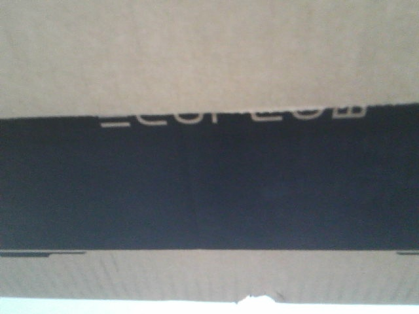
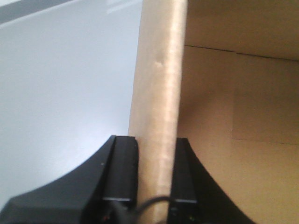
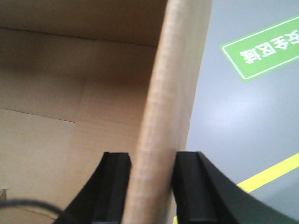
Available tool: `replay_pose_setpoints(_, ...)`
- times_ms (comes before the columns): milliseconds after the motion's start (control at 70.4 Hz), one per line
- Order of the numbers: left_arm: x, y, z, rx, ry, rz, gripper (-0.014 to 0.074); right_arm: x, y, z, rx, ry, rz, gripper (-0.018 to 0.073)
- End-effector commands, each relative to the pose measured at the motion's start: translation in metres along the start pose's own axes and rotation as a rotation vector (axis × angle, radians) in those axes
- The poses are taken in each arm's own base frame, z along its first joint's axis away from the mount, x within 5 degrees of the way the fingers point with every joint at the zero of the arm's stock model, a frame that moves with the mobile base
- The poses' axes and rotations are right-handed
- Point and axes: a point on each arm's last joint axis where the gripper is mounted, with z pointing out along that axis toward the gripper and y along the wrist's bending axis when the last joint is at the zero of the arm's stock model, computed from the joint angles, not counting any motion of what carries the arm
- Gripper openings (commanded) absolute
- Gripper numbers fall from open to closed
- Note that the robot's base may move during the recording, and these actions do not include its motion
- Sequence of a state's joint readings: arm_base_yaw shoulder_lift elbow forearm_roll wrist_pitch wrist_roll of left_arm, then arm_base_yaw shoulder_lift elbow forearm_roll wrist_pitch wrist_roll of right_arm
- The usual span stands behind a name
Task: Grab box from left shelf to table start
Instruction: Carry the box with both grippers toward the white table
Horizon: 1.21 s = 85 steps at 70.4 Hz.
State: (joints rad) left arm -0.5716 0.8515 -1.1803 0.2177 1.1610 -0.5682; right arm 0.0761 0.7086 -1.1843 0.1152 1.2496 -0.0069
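Close against the front camera, one box [image 1: 209, 59] fills the view, its black panel [image 1: 209, 190] between two pale bands of cardboard [image 1: 98, 306]. No shelf shows anywhere, so the lift off it looks done. Two pincers hold it, the left pincer [image 2: 155, 144] and right pincer [image 3: 150, 158] each pinching one cardboard wall. Setting down and letting go seem left; whether the box rests yet cannot be told.
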Motion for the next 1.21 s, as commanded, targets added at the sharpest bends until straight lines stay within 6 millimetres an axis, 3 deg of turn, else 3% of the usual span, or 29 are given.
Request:
replay_pose_setpoints(0, -0.0165, -0.0102, -0.0112, 0.119, -0.144, -0.048, -0.0096, -0.0131, 0.0063, -0.0077, -0.059, -0.119, -0.003, 0.0060)
replay_pose_setpoints(1193, -0.0166, -0.0103, -0.0112, 0.120, -0.146, -0.048, -0.0096, -0.0132, 0.0063, -0.0077, -0.060, -0.120, -0.003, 0.0060)
